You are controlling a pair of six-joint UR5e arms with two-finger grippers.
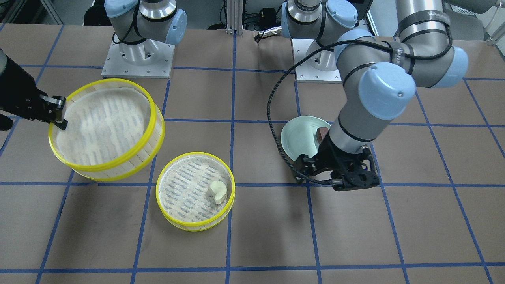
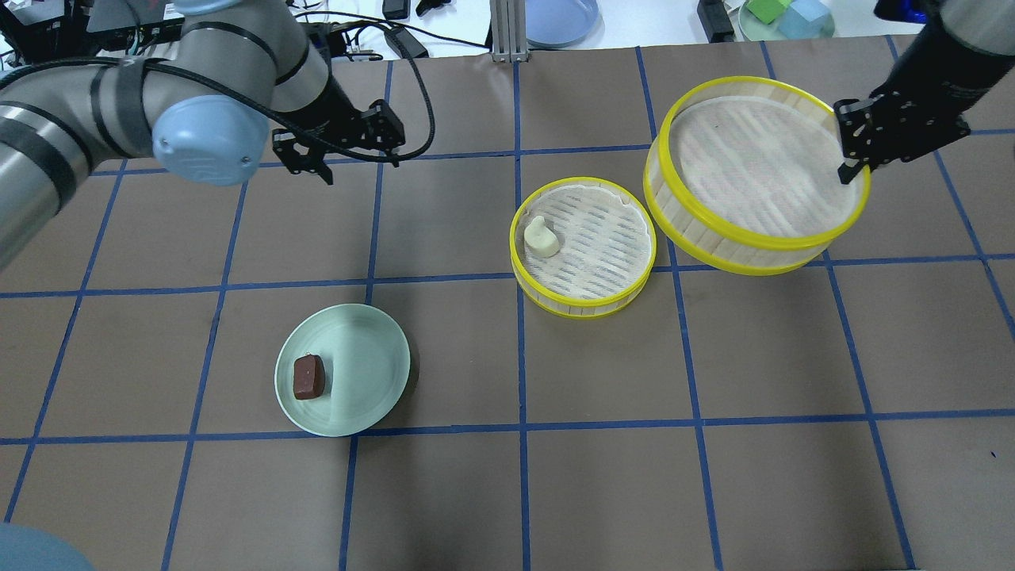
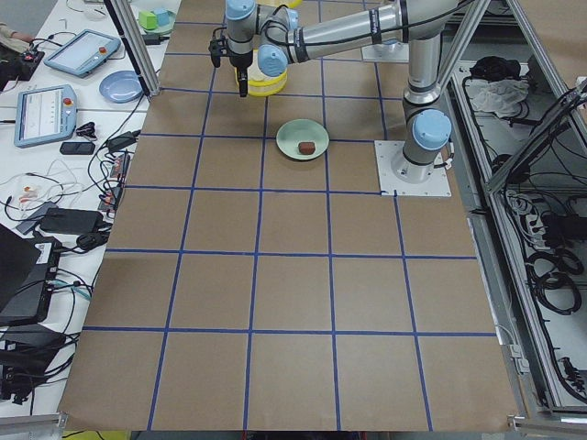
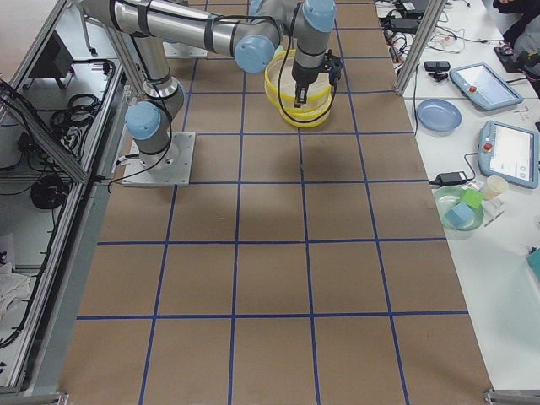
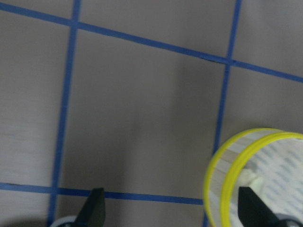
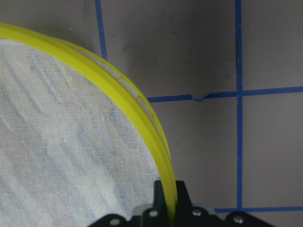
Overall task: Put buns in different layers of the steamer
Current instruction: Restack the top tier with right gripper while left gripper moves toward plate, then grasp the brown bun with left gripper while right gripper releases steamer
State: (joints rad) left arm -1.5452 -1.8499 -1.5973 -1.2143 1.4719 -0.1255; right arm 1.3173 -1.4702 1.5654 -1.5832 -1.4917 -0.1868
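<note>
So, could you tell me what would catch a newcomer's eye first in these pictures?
The right end effector grips the rim of a tilted yellow tray on the robot's right. Beside it, a second tray holds the white bun; the brown bun lies on the green plate at left.

Overhead view: behind the robot, looking forward and down on the counter [image 2: 603, 492]. Front-facing view: opposite side, steep, arm bases at top. Both share the empty steamer tray [image 2: 714, 234], second steamer tray [image 2: 583, 304] and pale green plate [image 2: 365, 373]. End views: distant, looking lengthwise. Wrist views: close, downward. The right one is filled by the empty steamer tray's rim; the left one catches the second steamer tray's edge.
</note>
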